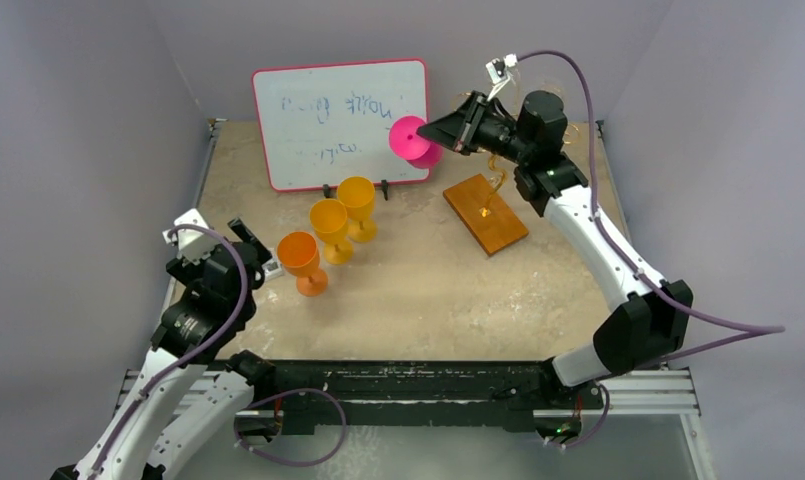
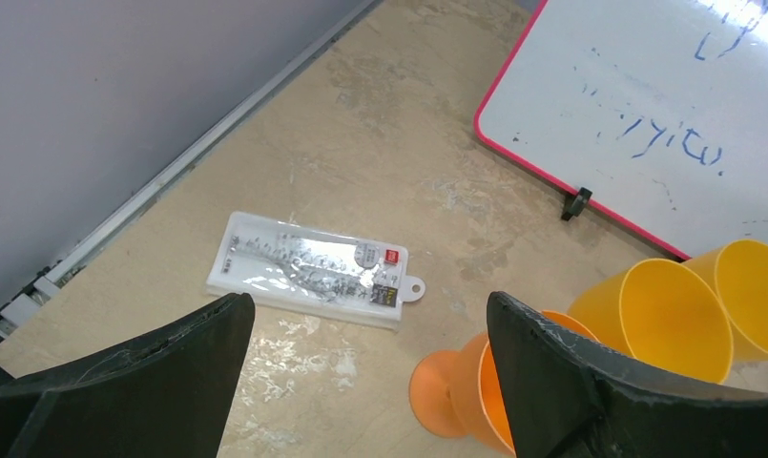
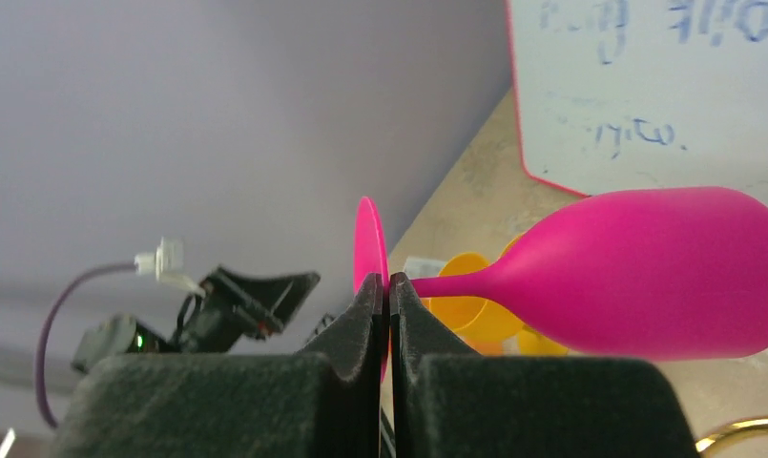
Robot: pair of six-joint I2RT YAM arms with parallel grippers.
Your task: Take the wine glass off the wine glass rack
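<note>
Left tool (image 2: 370, 382) hangs at about 8 o'clock over the mottled beige desk (image 1: 418, 290), jaws spread wide with nothing in them. Under it lies a flat clear plastic packet (image 2: 313, 270) with a little hang tab. At 3 o'clock of that, three matte plastic goblets stand in a tight diagonal row: the orange goblet (image 1: 300, 258), the middle goblet (image 1: 330, 225) and the yellow goblet (image 1: 357, 203).

The red-framed whiteboard (image 1: 340, 122) with faint blue scribbles stands behind them at 12 o'clock.

The wine glass (image 3: 647, 272), smooth hot pink, is up in the air lying sideways by the board's right edge, bowl toward 4 o'clock. Right tool (image 3: 387, 281) is clenched tight where the thin stem meets the round foot.

The wine glass rack (image 1: 488, 212) sits at 2 o'clock. It's gold wire curls on an orange-brown wooden slab, at roughly 5 o'clock of the glass and apart from it. The right arm covers part of the wire.
</note>
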